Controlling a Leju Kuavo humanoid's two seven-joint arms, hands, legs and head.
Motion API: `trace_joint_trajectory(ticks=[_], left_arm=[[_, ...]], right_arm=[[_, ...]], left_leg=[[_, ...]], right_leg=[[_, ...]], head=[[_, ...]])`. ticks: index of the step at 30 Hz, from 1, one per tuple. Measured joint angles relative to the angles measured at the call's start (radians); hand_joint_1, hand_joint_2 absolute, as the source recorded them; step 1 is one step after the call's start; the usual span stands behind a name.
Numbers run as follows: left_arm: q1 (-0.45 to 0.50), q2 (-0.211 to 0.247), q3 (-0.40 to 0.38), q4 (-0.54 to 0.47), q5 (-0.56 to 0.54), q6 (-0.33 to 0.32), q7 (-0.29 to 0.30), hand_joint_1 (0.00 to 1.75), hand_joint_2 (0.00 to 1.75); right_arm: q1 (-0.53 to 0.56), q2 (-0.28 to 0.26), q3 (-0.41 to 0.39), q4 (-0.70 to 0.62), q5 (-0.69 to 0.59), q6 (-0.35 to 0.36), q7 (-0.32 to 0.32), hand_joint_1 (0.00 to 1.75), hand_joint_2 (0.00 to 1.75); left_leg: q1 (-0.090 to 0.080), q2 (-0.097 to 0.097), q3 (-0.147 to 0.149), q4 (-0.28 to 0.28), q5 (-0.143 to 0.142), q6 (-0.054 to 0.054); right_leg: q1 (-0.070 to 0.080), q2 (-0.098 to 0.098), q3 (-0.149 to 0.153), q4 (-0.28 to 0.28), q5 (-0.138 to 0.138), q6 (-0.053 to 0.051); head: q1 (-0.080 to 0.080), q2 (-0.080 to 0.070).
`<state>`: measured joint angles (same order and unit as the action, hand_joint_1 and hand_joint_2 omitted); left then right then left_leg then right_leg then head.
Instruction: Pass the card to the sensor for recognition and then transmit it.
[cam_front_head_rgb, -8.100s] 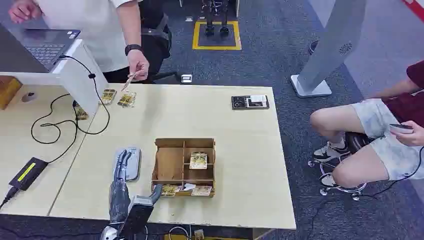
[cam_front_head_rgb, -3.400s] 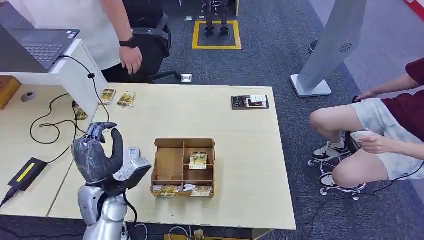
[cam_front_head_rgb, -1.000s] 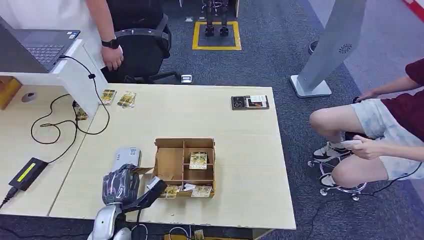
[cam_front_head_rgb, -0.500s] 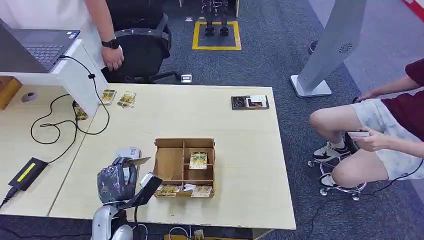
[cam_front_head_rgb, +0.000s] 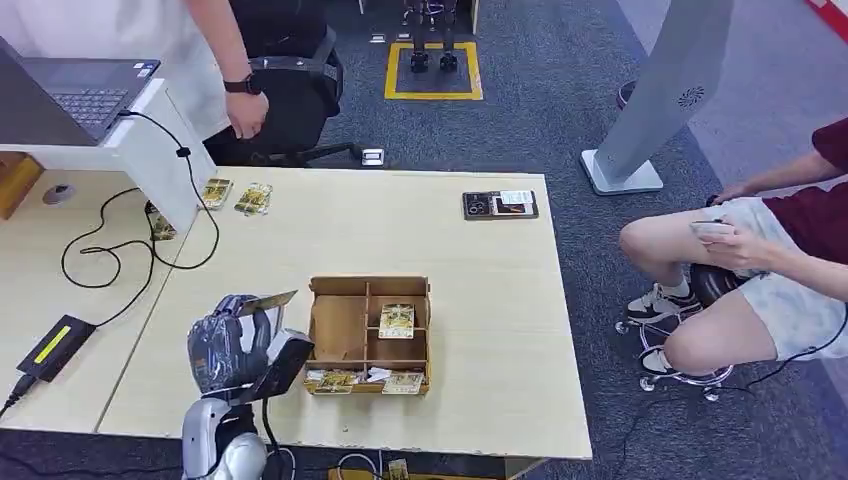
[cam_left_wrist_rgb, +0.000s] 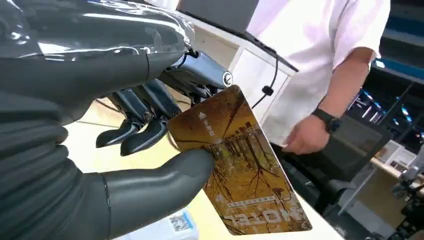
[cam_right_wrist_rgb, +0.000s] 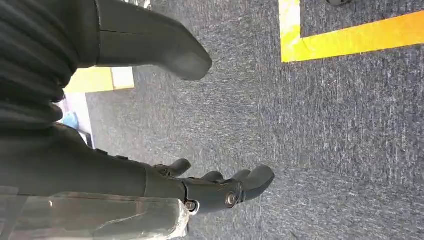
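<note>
Left hand (cam_front_head_rgb: 228, 345) pinches card (cam_left_wrist_rgb: 235, 165) between thumb and fingers, lifted beside box (cam_front_head_rgb: 368, 333); right hand (cam_right_wrist_rgb: 210, 187) hangs empty, fingers loosely apart — next, likely carry card toward a person.

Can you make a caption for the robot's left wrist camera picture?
The robot's left hand pinches a golden card between thumb and fingers, with a person standing behind.

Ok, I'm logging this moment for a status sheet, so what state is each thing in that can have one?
left hand: pinches the card, raised above the table
card: held between thumb and fingers, clear of the table
right hand: holds nothing, fingers apart, over the carpet
wooden box: open-topped, cards lying in its compartments
laptop: lid open
</note>
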<state>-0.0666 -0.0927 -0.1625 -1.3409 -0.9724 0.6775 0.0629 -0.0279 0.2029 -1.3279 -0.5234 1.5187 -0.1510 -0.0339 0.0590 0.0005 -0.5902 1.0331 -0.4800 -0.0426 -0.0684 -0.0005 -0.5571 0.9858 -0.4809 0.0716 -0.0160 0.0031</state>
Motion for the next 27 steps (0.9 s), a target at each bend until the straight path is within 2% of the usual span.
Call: trace_joint_trajectory(ticks=[9,15,18,20,27], left_arm=[[-0.052,0.003,0.0,-0.005,-0.005,-0.002,0.0,1.75,1.75],[-0.157,0.021,0.0,0.003,0.031,-0.023,0.017,1.75,1.75],[-0.181,0.026,0.0,0.011,0.046,-0.026,0.025,1.75,1.75],[-0.248,0.034,0.0,0.044,0.091,-0.022,0.024,1.75,1.75],[-0.334,0.039,0.0,0.096,0.145,-0.009,0.02,1.75,1.75]], right_arm=[[-0.005,-0.005,0.0,0.028,0.012,-0.018,-0.002,0.0,1.75],[-0.019,-0.03,0.01,0.09,0.021,-0.062,-0.001,0.0,1.75],[-0.023,-0.035,0.013,0.104,0.021,-0.071,0.0,0.0,1.75],[-0.03,-0.05,0.025,0.142,0.021,-0.09,0.002,0.0,1.75],[-0.038,-0.067,0.039,0.186,0.019,-0.104,0.008,0.0,1.75]], left_leg=[[0.0,0.0,0.0,0.0,0.0,0.0],[0.0,0.0,0.0,0.0,0.001,0.0],[0.0,0.0,0.0,0.0,0.001,0.0],[0.0,0.0,0.0,0.0,0.001,0.0],[0.0,0.0,0.0,0.0,0.001,0.0]], right_leg=[[0.0,0.0,0.0,0.0,0.0,0.0],[0.0,0.0,0.0,0.0,0.001,0.0],[0.0,0.0,0.0,0.0,0.001,0.0],[0.0,0.0,0.0,0.0,0.001,0.0],[0.0,0.0,0.0,0.0,0.001,0.0]], head=[[0.0,0.0],[0.0,0.0],[0.0,0.0],[0.0,0.0],[0.0,0.0]])
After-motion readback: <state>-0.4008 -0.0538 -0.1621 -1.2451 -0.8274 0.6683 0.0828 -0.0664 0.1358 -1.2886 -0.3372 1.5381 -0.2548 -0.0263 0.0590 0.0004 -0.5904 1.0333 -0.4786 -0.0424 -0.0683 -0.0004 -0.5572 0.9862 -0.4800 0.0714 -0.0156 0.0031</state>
